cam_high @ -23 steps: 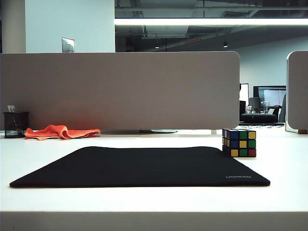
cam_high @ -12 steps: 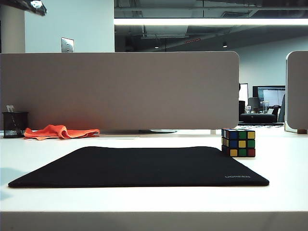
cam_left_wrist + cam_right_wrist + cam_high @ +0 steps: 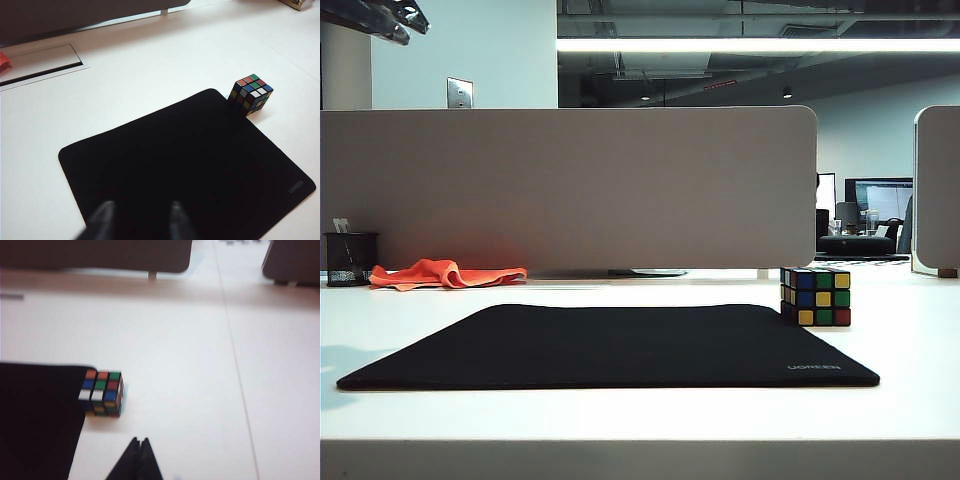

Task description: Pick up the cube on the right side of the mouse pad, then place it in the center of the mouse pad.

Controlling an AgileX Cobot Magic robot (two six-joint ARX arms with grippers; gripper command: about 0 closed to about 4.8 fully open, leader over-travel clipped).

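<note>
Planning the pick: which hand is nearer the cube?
Right, as far as the wrist views suggest. The right hand, shut, hovers over bare table just beside the cube. The left hand, open, hangs over the mouse pad's opposite end.

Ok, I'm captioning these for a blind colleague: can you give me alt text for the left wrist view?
The left gripper, jaws open and empty, hangs above the near part of a black mouse pad on a white table. A scrambled cube sits on the table against the pad's far corner.
</note>
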